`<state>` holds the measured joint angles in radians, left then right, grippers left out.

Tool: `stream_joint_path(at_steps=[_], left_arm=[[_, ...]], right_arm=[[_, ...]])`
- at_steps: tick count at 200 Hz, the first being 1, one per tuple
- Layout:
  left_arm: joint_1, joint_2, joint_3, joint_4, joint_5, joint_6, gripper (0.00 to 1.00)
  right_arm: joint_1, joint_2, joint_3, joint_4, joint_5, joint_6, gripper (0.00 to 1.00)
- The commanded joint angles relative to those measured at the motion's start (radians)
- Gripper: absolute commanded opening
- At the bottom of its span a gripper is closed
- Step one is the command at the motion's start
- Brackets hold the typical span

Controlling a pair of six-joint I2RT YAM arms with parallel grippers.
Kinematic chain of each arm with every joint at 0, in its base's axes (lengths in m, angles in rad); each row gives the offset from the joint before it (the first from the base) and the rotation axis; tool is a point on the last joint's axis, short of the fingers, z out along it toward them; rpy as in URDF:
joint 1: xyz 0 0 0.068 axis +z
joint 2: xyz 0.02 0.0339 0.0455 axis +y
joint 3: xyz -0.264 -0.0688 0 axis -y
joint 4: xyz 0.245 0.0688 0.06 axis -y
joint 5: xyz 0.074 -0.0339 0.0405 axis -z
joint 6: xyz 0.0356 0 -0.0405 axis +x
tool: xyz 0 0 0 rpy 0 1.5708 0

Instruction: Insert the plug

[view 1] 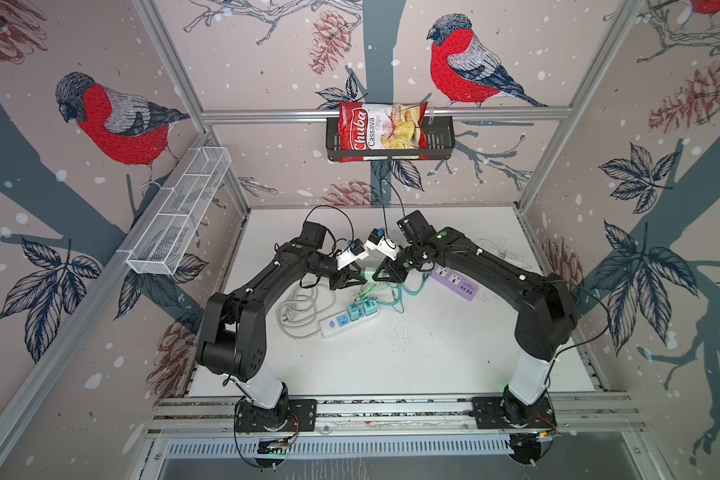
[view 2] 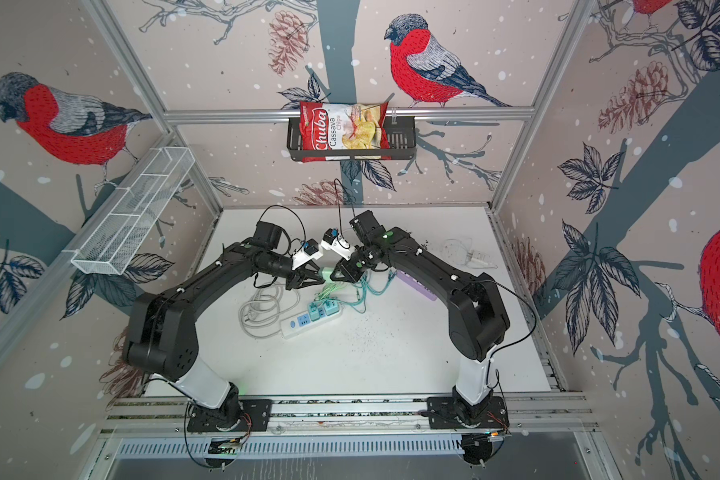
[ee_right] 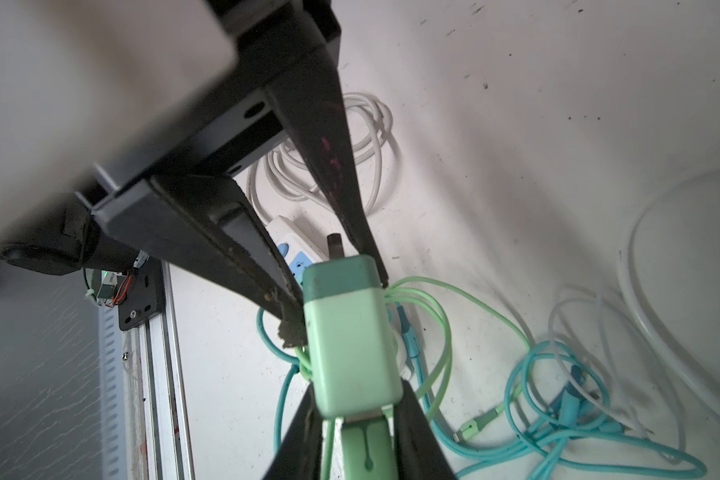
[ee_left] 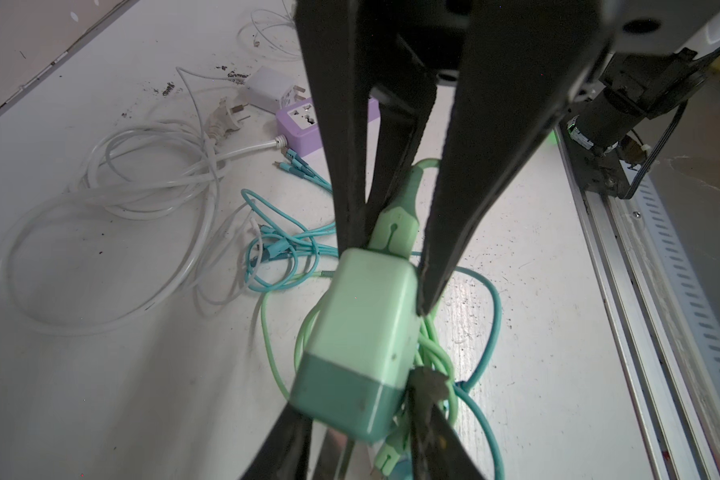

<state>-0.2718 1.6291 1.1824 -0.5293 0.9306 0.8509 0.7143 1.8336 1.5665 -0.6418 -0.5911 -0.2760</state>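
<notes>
Aloft, green plug (ee_left: 362, 332) between left fingers (ee_left: 279, 449); right fingers (ee_left: 337, 124) (far end).

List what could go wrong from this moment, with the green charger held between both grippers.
1. The left gripper pinches only the dark prong end of the green charger; when the right gripper lets go, it may tilt or slip.
2. Its green cable hangs into the teal cables; a snag could tug it off line.
3. The white power strip lies unheld; it may slide under the push.
</notes>
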Motion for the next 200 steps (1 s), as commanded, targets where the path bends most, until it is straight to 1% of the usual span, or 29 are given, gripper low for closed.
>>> stream_joint_path(at_steps=[1, 30, 53, 69, 105, 149, 165, 182, 192, 200], left_arm=[[-0.022, -0.017, 0.004, 0.101, 0.174, -0.036, 0.43], [-0.022, -0.019, 0.001, 0.117, 0.167, -0.046, 0.44], [-0.023, -0.016, 0.009, 0.116, 0.178, -0.046, 0.43], [-0.023, -0.02, 0.005, 0.112, 0.193, -0.035, 0.38], [-0.026, -0.033, -0.001, 0.101, 0.226, -0.013, 0.23], [-0.036, -0.036, -0.003, 0.097, 0.224, -0.015, 0.22], [-0.038, -0.031, -0.002, 0.097, 0.219, -0.018, 0.2], [-0.04, -0.033, -0.009, 0.114, 0.207, -0.035, 0.14], [-0.039, -0.037, -0.016, 0.128, 0.198, -0.044, 0.12], [-0.04, -0.042, -0.026, 0.157, 0.183, -0.062, 0.07]], right_arm=[[0.019, -0.002, -0.002, 0.044, -0.064, -0.037, 0.06], [0.022, -0.003, -0.001, 0.045, -0.083, -0.046, 0.06], [0.022, -0.003, 0.001, 0.051, -0.081, -0.041, 0.06], [0.022, -0.006, -0.002, 0.05, -0.083, -0.042, 0.06], [0.022, -0.001, 0.002, 0.057, -0.092, -0.042, 0.06], [0.026, 0.005, 0.019, 0.071, -0.107, -0.036, 0.06], [0.028, 0.003, 0.021, 0.073, -0.108, -0.034, 0.07], [0.027, 0.001, 0.018, 0.08, -0.111, -0.03, 0.1], [0.025, -0.002, 0.012, 0.089, -0.11, -0.024, 0.14], [0.023, -0.006, 0.008, 0.103, -0.109, -0.014, 0.18]])
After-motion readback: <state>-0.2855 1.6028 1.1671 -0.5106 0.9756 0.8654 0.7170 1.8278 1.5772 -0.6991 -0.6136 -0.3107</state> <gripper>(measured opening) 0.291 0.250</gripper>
